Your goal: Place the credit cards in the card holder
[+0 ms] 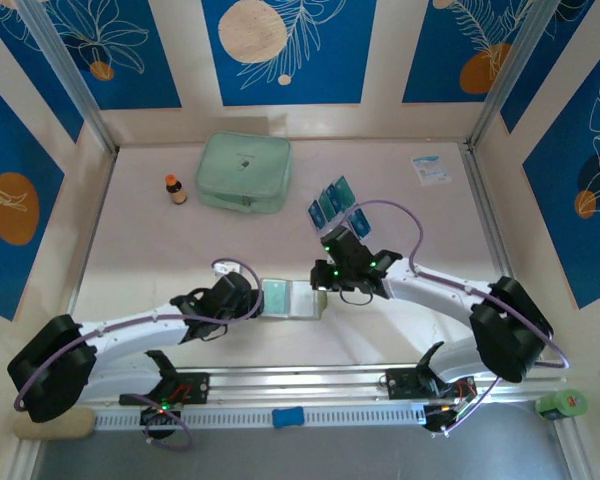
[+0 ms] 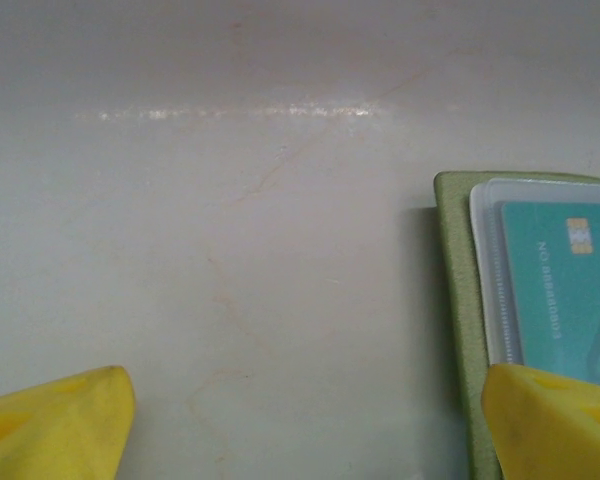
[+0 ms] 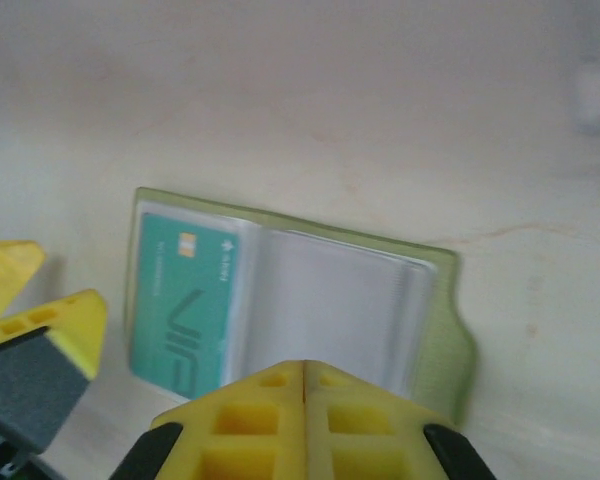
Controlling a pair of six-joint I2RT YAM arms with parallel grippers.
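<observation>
Your right gripper (image 3: 305, 388) is pinched fully shut on nothing, just above the open card holder (image 3: 435, 300) — which lies near the middle of the table's (image 1: 140, 250) near edge, one teal card (image 3: 185, 300) sleeved inside. Your left gripper (image 2: 300, 428) gapes wide and empty, one fingertip (image 2: 555, 420) at the holder's edge. The other credit cards (image 1: 330, 203) sit fanned mid-table.

L gripper (image 2: 300, 425) wide, R gripper (image 3: 305, 385) closed

One card holder (image 3: 446, 320), open, with one teal card (image 3: 185, 305) in it. Three or four blue cards (image 1: 330, 203) fanned beyond the right fingers (image 3: 242, 422); the exact count is unclear. One mint pouch (image 1: 244, 172), one small bottle (image 1: 175, 189), one paper packet (image 1: 431, 169).
</observation>
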